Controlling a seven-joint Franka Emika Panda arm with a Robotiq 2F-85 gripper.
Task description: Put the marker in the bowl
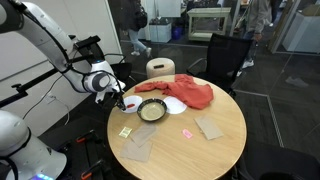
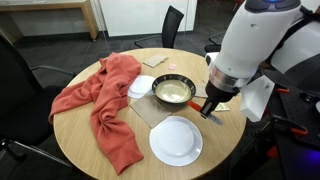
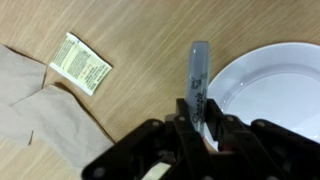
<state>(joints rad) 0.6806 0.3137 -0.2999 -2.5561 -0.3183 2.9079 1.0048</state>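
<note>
My gripper (image 3: 200,112) is shut on a grey marker (image 3: 197,70) that sticks out past the fingertips. In the wrist view the marker's tip lies over the wooden table, at the rim of a flat white plate (image 3: 270,90). The bowl, black outside and tan inside, sits near the table's middle in both exterior views (image 1: 151,110) (image 2: 173,92). My gripper (image 2: 210,106) hangs just beside the bowl, above the table at the plate's outer edge; it also shows in an exterior view (image 1: 122,101). A bit of the bowl shows at the bottom of the wrist view.
A red cloth (image 2: 100,100) drapes across the round table beside the bowl. A white plate (image 2: 176,140) lies near the table's edge, another (image 2: 140,85) by the cloth. A small packet (image 3: 80,62) and brown napkins (image 3: 40,110) lie nearby. Chairs (image 1: 225,55) stand around.
</note>
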